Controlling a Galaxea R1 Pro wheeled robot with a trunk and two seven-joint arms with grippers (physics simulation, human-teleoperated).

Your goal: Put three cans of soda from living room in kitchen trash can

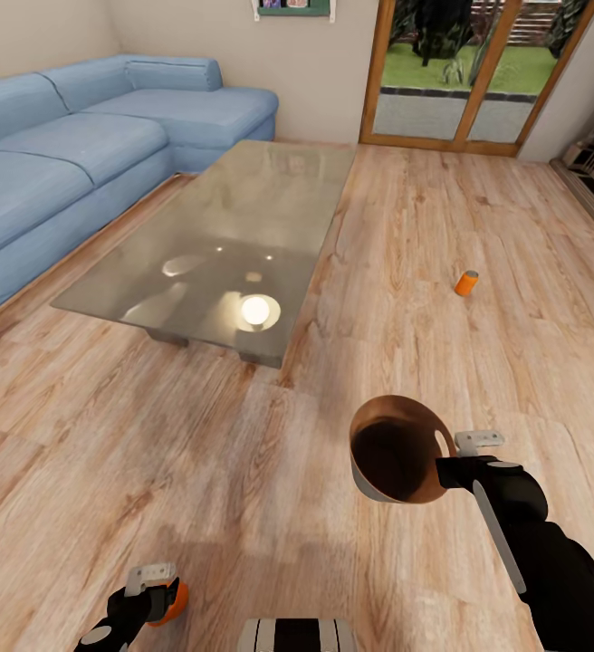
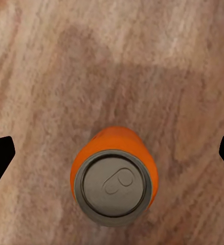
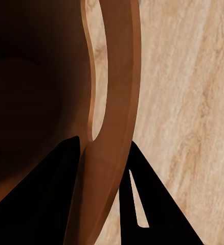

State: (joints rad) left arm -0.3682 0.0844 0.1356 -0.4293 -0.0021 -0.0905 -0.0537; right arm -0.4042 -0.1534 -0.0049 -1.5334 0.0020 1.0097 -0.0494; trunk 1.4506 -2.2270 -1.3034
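Left fingers (image 2: 112,153) spread wide around the near can (image 2: 113,176), light, stiff and slick, best pinched mid-body; right fingers (image 3: 109,204) grasp the bin (image 1: 397,450) rim.

Even, bright daylight fills the room. The glass coffee table (image 1: 215,244) carries a round white lamp glare at its six-o'clock end. Soft blurred shadows darken the plank floor (image 1: 197,471). Renders slightly soft.
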